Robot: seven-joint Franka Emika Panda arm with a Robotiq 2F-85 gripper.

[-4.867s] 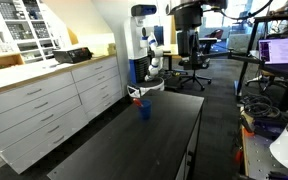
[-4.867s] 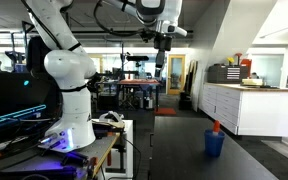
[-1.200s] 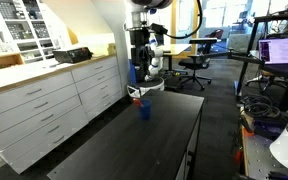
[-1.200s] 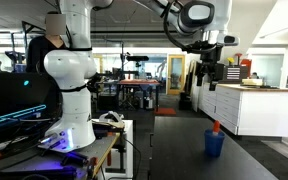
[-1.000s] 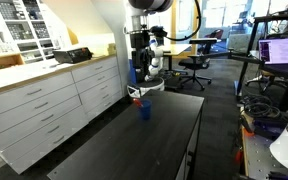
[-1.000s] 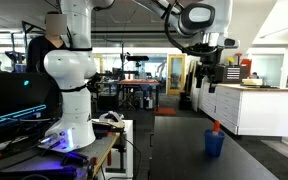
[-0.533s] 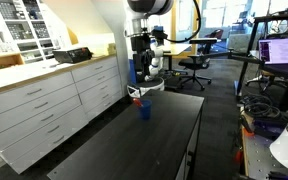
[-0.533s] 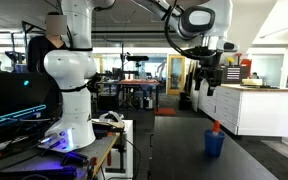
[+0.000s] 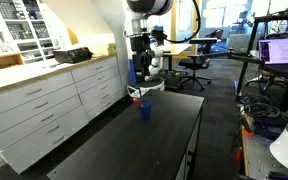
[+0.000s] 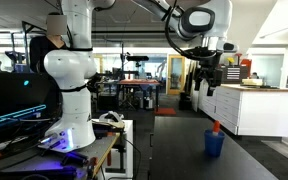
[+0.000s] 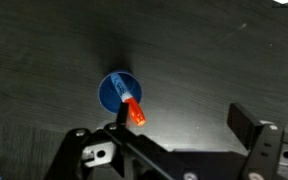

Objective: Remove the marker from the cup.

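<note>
The small blue cup point(image 9: 143, 110) stands on the dark tabletop point(image 9: 134, 150), toward one end, and shows in both exterior views point(image 10: 214, 144). The red-orange marker point(image 9: 137, 99) sticks up out of it, leaning on the rim point(image 10: 216, 127). In the wrist view the cup point(image 11: 115, 89) is seen from above with the marker's orange end point(image 11: 136, 112) pointing toward the camera. My gripper point(image 10: 210, 88) hangs open and empty well above the cup point(image 9: 139, 72). In the wrist view the gripper point(image 11: 182, 126) has the marker near its left finger.
White drawer cabinets point(image 9: 44, 100) run along one side of the table and show in the other view too point(image 10: 249, 108). An office chair point(image 9: 194, 60) and desks stand behind. The robot base point(image 10: 69, 90) sits on a stand beside the table.
Since the oldest frames the arm has swung across to a spot above the cup. Over the last second the gripper has sunk slightly and stayed open.
</note>
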